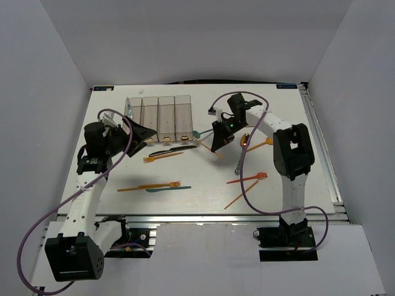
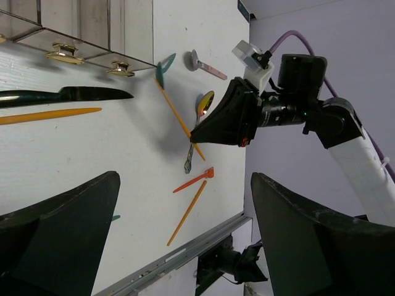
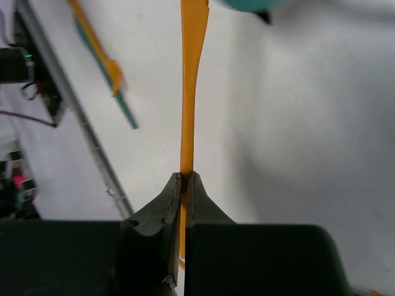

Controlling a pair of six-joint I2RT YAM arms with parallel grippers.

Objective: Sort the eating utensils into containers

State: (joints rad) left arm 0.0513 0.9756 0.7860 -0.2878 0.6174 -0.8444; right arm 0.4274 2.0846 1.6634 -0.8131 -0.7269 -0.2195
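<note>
No legible text, brand, number or sign in any view.

- Far-left teal sticker [image 1: 102, 88] at far corner of worktop [image 1: 203, 203]: print too small to read.
- Far-right teal sticker [image 1: 286, 86] at opposite far corner: print likewise too small.
- Left wrist view: blue sticker [image 2: 244, 10] at worktop edge, with pale marks on it too blurred to make out.
- Right wrist view: no lettering visible.
</note>
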